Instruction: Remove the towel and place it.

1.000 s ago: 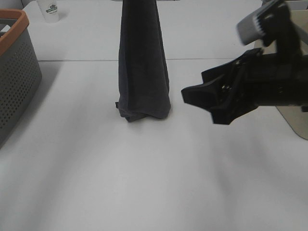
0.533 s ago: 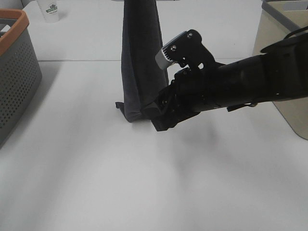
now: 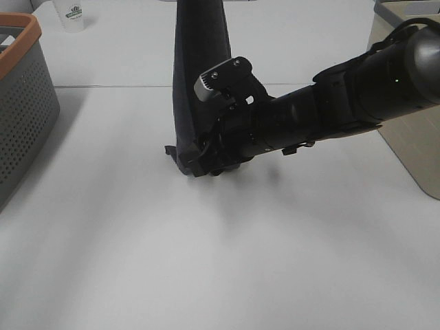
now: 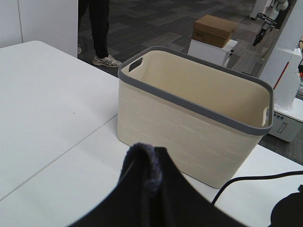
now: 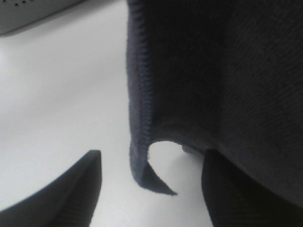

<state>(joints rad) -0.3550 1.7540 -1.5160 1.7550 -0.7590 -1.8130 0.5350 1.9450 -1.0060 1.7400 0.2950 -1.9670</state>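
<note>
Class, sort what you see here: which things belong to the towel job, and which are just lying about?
Belonging to the job:
towel, hanging
left gripper, shut on it
right gripper, open at its lower end

Lying about:
grey basket with orange rim
cream basket
paper cup

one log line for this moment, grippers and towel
left gripper: shut on towel, held up hanging | right gripper: open, jaws astride towel's lower hem corner | towel: not placed yet
</note>
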